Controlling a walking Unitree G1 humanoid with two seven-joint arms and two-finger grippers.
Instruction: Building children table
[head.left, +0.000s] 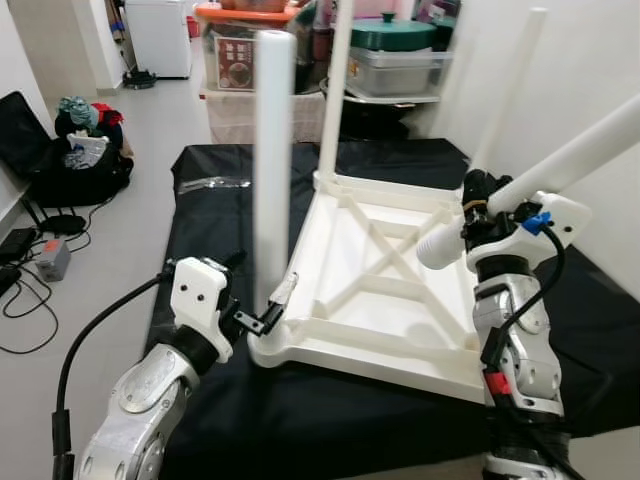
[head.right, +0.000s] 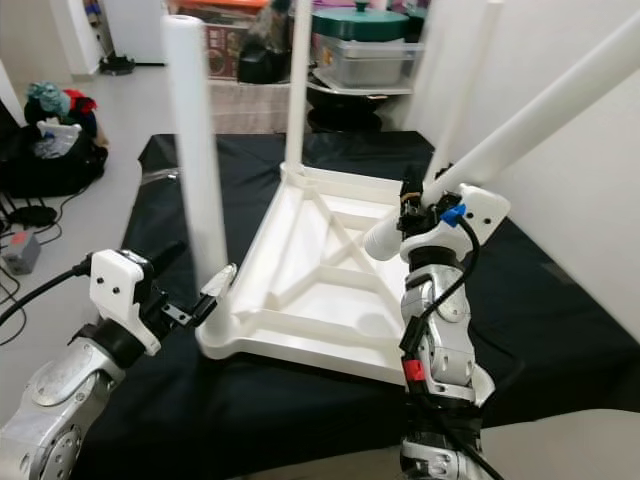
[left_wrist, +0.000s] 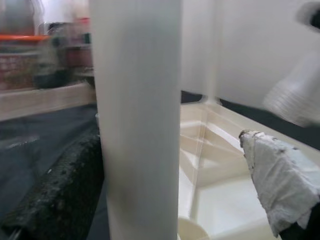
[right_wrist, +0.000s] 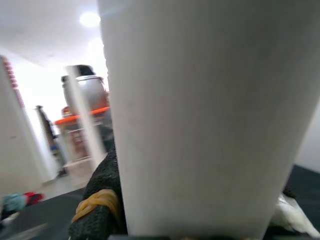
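Note:
A white plastic children's table (head.left: 385, 362) lies upside down on a black cloth (head.left: 200, 210). Three white legs stand up from it: near left (head.left: 272, 170), far left (head.left: 335, 90) and far right (head.left: 505, 90). My left gripper (head.left: 268, 308) is low at the near-left corner, open, with its fingers on either side of that leg's base. In the left wrist view the leg (left_wrist: 140, 125) lies against the dark finger (left_wrist: 55, 185), and the taped finger (left_wrist: 280, 180) stands apart from it. My right gripper (head.left: 480, 205) is shut on a fourth leg (head.left: 570, 160), tilted, its lower end (head.left: 435, 248) above the table's near-right side.
Stacked storage boxes (head.left: 240, 60) and a shelf with a green-lidded pot (head.left: 395, 35) stand behind the cloth. A dark bag with clothes (head.left: 80, 150) and cables with a small box (head.left: 52, 258) lie on the floor at the left. A white wall (head.left: 600, 60) runs along the right.

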